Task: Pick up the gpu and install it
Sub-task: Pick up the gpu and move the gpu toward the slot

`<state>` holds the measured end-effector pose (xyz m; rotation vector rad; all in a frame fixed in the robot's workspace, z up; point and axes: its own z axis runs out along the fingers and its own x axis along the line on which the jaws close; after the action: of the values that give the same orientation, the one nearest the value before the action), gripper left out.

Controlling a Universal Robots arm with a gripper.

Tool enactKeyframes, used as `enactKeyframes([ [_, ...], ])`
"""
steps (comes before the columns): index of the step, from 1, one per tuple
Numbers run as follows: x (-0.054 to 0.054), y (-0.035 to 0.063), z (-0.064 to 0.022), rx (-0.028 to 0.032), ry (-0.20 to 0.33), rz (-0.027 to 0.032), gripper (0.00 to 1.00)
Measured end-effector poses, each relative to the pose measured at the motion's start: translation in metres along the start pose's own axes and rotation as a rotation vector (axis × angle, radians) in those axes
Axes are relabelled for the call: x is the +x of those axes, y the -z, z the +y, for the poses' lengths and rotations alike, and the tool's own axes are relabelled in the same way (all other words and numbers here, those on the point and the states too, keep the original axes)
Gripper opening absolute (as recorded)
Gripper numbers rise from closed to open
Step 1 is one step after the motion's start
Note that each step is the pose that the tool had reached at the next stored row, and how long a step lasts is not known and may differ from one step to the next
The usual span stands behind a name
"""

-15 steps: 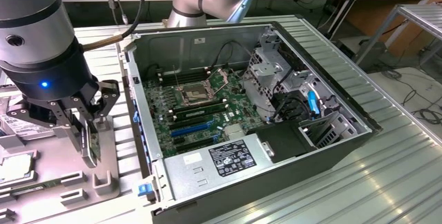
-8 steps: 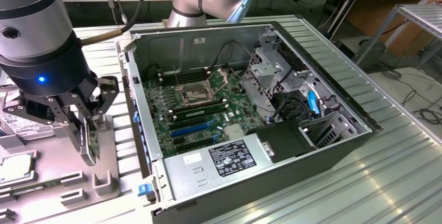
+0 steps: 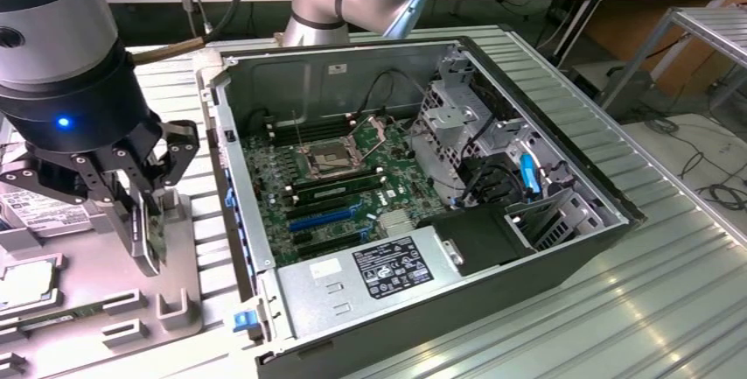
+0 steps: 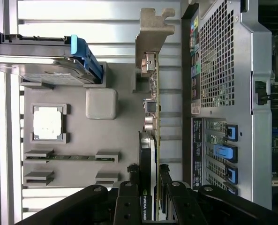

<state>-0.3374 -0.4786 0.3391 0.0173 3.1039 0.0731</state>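
Pinching the thin, flat gpu (image 4: 147,154), the black claw (image 4: 148,168) hangs above a grey tray (image 4: 73,140).

Even overhead light kept the exterior view bright. Pale glare streaked the ribbed metal desk (image 3: 653,309), while the inside of the computer case (image 3: 583,252) sat in soft shadow. In the wrist view the processor (image 4: 47,123) bleached white, and the hand (image 4: 149,169) and gpu (image 4: 147,150) looked dark and slightly soft.
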Motion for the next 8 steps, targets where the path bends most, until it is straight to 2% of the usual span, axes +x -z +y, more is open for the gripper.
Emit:
enactKeyframes([
  [8,-0.0002,0.0068,0.0003,-0.0001,0.0,-0.0001,0.27],
])
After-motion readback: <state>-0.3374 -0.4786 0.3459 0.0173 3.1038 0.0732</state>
